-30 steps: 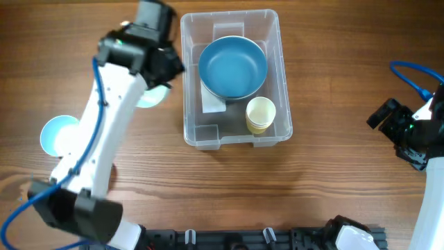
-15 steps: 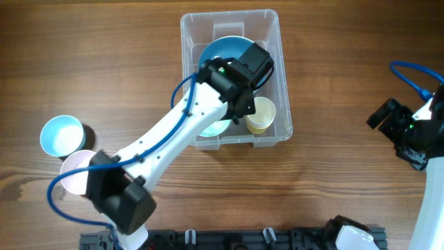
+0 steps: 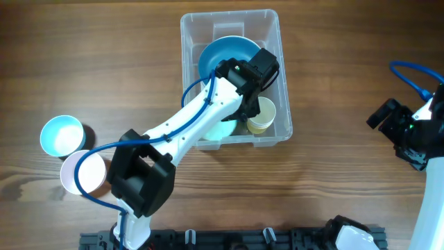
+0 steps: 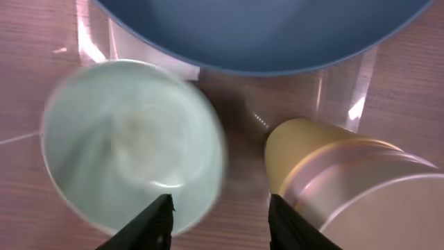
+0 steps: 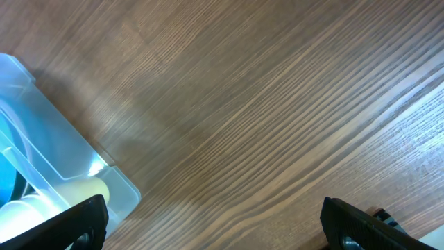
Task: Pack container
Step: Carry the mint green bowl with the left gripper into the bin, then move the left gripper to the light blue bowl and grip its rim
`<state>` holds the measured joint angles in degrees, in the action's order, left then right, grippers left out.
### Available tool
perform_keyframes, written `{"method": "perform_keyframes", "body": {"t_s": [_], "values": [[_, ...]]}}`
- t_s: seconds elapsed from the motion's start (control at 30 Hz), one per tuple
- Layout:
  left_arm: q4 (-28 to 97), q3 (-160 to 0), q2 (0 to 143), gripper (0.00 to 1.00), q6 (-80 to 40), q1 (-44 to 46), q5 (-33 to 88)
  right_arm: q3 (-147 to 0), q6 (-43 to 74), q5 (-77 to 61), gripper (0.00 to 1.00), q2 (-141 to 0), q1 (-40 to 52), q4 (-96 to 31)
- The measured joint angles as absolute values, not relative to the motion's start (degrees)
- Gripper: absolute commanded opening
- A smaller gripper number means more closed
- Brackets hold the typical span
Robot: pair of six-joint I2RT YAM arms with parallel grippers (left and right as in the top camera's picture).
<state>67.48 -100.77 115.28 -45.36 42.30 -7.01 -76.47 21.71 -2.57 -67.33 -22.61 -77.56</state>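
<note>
Overhead view of a wooden table [image 3: 333, 201] with two robot arms. At far left, two cups stand on the bare wood just beside each other: a light blue cup [image 3: 61, 134] and, nearer the robot, a pale pink cup [image 3: 69, 173]. The left arm [image 3: 187, 128] stretches from its base near these cups, up and to the right, into the container [image 3: 236, 21]. This is a clear plastic bin at the top middle of the table, and its long axis runs away from the robot. Three things lie inside it: one large blue bowl [image 3: 225, 52] at the far end, one pale green cup [image 4: 132, 146] at the near left, and one stack of cream and yellow cups at the near right. The left gripper [image 4: 225, 222] hangs over the gap between the green and cream cups, its fingers apart and holding nothing. The green cup looks blurred in the wrist view. At far right, the right arm [image 3: 409, 132] sits well apart from the container. The right gripper [image 5: 218, 226] is spread wide and empty over bare wood, with only the container's corner at the left edge of its view. In all there are one container, one bowl and more than four cups, two outside and the rest packed. The unpacked cups lie left of the container, on the left arm's side. That arm is therefore likely the nearer one for the next pick, and it would need to lift clear and swing left.
</note>
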Motion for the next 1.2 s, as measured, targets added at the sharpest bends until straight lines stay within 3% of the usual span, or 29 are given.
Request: {"method": "perform_keyframes", "body": {"t_s": [0.2, 0.3, 0.37, 0.47, 0.7, 0.87, 1.1, 1.2], "values": [[71.68, -100.79, 113.25, 0.49, -45.34, 36.49, -7.14, -76.47, 21.71, -2.57, 1.0, -67.33, -22.61, -77.58], [74.37, -100.79, 107.07, 0.68, -45.39, 29.61, -8.91, -76.47, 21.71, -2.57, 1.0, -67.33, -22.61, -77.56], [76.93, -101.12, 99.66, 0.73, -45.41, 22.04, -11.29, -76.47, 21.71, -2.57, 1.0, -67.33, -22.61, -77.56], [80.86, -102.35, 90.35, 0.74, -45.39, 8.56, -13.43, -76.47, 21.71, -2.57, 1.0, -67.33, -22.61, -77.56], [77.65, -96.68, 91.26, 0.76, -45.36, -16.64, -14.57, -76.47, 21.71, -2.57, 1.0, -67.33, -22.61, -77.56], [68.95, -87.0, 100.36, 0.74, -44.66, -22.28, -14.17, -76.47, 21.71, -2.57, 1.0, -67.33, -22.61, -77.67], [62.72, -85.65, 112.75, 0.75, -42.06, -22.63, -12.88, -76.47, 21.71, -2.57, 1.0, -67.33, -22.61, -77.78], [61.43, -85.65, 116.57, 0.68, -41.65, -22.63, -12.58, -76.47, 21.71, -2.57, 1.0, -67.33, -22.61, -77.78]]}}
